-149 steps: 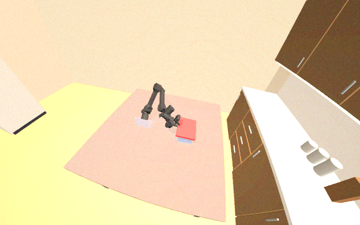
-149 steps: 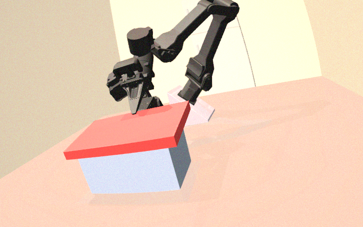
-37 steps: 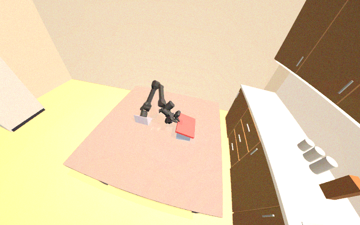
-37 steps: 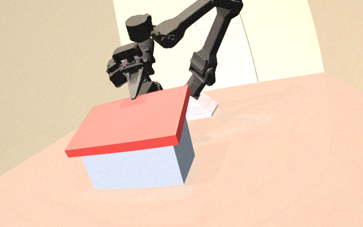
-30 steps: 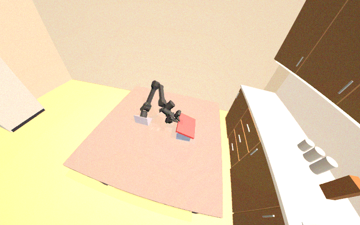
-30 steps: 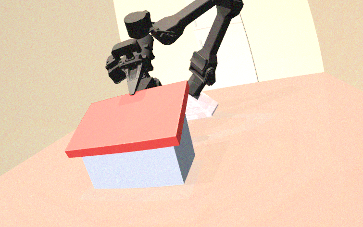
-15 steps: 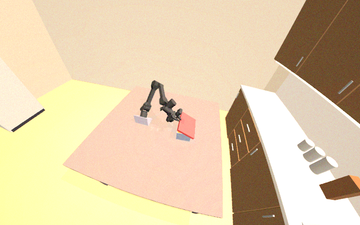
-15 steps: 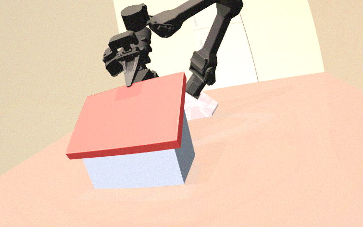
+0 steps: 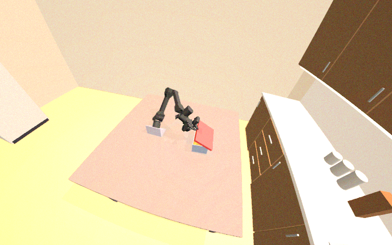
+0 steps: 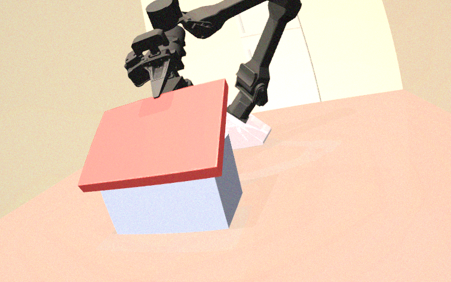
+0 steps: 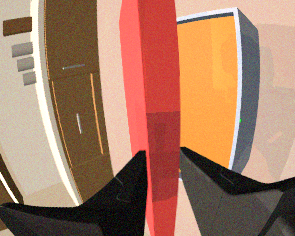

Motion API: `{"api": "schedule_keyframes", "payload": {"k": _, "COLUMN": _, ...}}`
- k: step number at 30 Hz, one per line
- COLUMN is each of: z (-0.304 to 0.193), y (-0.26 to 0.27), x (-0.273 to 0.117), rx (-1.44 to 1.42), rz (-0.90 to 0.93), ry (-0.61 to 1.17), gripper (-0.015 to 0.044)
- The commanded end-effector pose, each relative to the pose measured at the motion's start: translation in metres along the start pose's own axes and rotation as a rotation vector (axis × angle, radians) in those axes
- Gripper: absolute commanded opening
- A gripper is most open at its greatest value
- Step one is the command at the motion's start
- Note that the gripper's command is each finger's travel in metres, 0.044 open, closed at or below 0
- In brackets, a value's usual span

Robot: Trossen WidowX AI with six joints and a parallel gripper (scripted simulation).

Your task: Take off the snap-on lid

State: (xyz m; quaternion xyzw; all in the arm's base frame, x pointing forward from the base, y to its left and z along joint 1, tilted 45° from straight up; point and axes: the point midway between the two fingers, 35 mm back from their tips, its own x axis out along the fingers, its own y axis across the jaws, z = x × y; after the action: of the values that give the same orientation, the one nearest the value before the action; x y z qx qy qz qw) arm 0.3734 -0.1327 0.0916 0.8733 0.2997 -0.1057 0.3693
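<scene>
The red lid (image 9: 204, 136) (image 10: 156, 140) (image 11: 162, 85) is tilted steeply over the storage box, its edge nearest the arm raised and its far edge low at the box's far side. The blue-grey storage box (image 9: 199, 148) (image 10: 167, 208) (image 11: 249, 90) stands upright on the table (image 9: 160, 170) (image 10: 342, 210). Its orange inside (image 11: 207, 85) shows beneath the lid in the wrist view. My gripper (image 9: 197, 128) (image 10: 156, 97) (image 11: 162, 155) is shut on the raised edge of the lid, one finger on each side of it. Whether the low edge touches the box is hard to tell.
The arm's pale base plate (image 9: 154, 131) (image 10: 251, 134) is on the table to one side of the box. Beyond the table edge stands a counter with brown cabinets (image 9: 278, 194) (image 11: 72, 50), bearing white cylinders (image 9: 341, 167) and a brown block (image 9: 370, 204).
</scene>
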Motion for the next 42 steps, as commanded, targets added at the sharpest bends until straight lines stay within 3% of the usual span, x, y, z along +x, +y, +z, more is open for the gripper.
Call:
{"api": "schedule_keyframes", "payload": {"k": 1, "z": 0.001, "y": 0.009, "x": -0.006, "rx": -0.011, "rz": 0.012, "ry": 0.0, "gripper": 0.0}}
{"api": "schedule_keyframes", "payload": {"k": 42, "z": -0.003, "y": 0.041, "x": -0.034, "rx": -0.011, "rz": 0.011, "ry": -0.001, "gripper": 0.0}}
